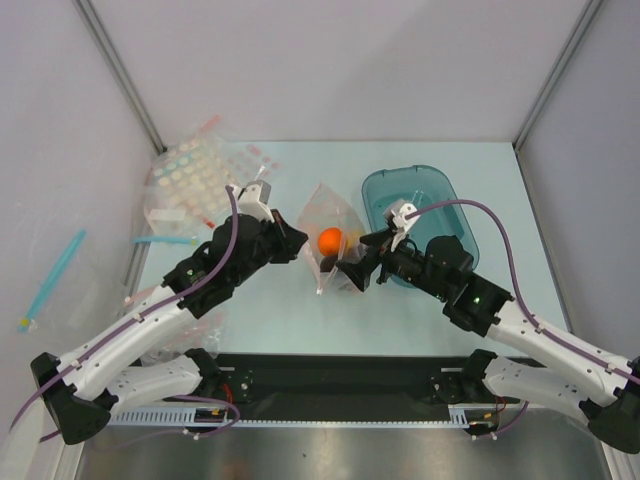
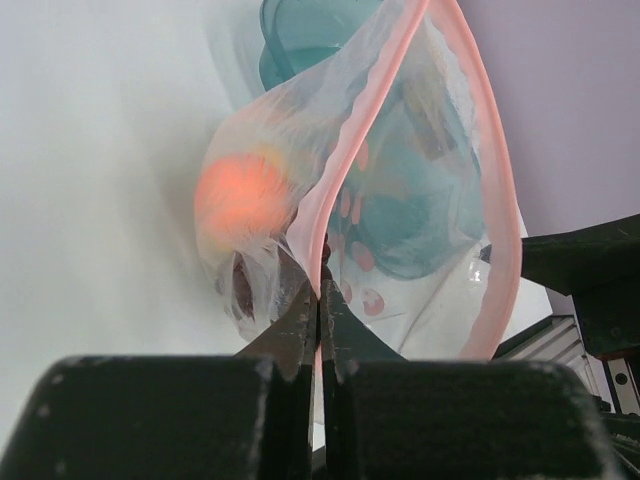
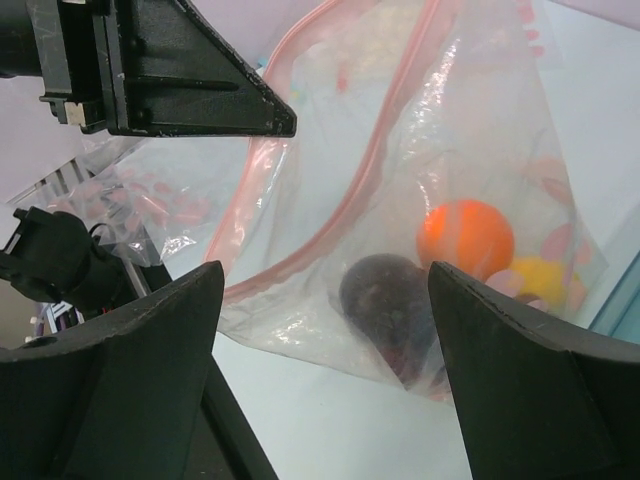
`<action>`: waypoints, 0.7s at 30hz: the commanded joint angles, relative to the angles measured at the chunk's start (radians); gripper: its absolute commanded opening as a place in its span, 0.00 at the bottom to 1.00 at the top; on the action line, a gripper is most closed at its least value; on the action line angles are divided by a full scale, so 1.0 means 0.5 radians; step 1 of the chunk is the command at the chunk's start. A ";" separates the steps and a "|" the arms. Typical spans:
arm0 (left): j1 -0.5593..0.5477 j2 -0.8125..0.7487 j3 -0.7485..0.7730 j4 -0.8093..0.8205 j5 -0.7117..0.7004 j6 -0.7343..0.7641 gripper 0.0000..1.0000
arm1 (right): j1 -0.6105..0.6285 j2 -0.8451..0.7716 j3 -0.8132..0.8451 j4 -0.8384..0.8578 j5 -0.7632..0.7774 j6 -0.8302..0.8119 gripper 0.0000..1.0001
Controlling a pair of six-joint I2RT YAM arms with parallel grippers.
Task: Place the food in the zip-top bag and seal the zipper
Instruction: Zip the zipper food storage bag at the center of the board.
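The clear zip-top bag is held up above the table, mouth open, with a pale pink zipper strip along its edge and some pink dots on it. Inside lie the orange, a near-black plum and a yellow piece. My left gripper is shut on the bag's zipper edge. My right gripper is open and empty, with its fingers either side of the bag's lower end near the plum.
The teal tray stands right of the bag, behind my right wrist. A pile of dotted clear bags lies at the far left, with a blue-strip bag beside it. Enclosure walls stand on the left, right and back.
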 commanded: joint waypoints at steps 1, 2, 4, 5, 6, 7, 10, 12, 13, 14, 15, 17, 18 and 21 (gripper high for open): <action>0.016 -0.046 -0.019 0.129 -0.015 0.005 0.00 | 0.008 -0.022 -0.020 0.150 0.046 -0.022 0.88; 0.016 -0.049 -0.016 0.120 -0.015 0.008 0.00 | 0.008 -0.025 -0.023 0.159 0.049 -0.025 0.86; 0.016 -0.046 -0.010 0.114 -0.024 0.024 0.00 | 0.008 -0.028 -0.026 0.150 0.061 -0.043 0.84; 0.013 -0.049 -0.010 0.111 -0.039 0.027 0.00 | 0.008 -0.031 -0.026 0.138 0.071 -0.046 0.83; 0.016 -0.049 -0.007 0.111 -0.046 0.030 0.00 | 0.008 -0.040 -0.026 0.137 0.089 -0.046 0.83; 0.016 -0.046 -0.007 0.114 -0.052 0.030 0.00 | 0.008 -0.049 -0.032 0.134 0.101 -0.046 0.83; 0.016 -0.040 -0.004 0.111 -0.040 0.033 0.00 | 0.008 -0.083 -0.060 0.162 0.095 -0.043 0.84; 0.016 -0.034 -0.007 0.117 -0.030 0.039 0.00 | 0.008 -0.095 -0.069 0.192 0.095 -0.040 0.84; 0.016 -0.034 -0.004 0.117 -0.021 0.045 0.00 | 0.008 -0.095 -0.075 0.199 0.129 -0.034 0.84; 0.016 -0.034 -0.004 0.123 -0.012 0.051 0.01 | 0.008 -0.098 -0.081 0.214 0.156 -0.004 0.85; 0.016 -0.037 -0.004 0.129 0.000 0.073 0.00 | 0.008 -0.095 -0.093 0.263 0.169 0.021 0.85; 0.016 -0.037 -0.010 0.151 0.028 0.085 0.00 | 0.008 -0.098 -0.136 0.336 0.221 0.058 0.87; 0.016 -0.037 -0.013 0.157 0.031 0.091 0.00 | 0.008 -0.095 -0.149 0.404 0.221 0.088 0.88; 0.016 -0.034 -0.022 0.181 0.056 0.097 0.00 | 0.008 -0.068 -0.130 0.426 0.282 0.156 0.89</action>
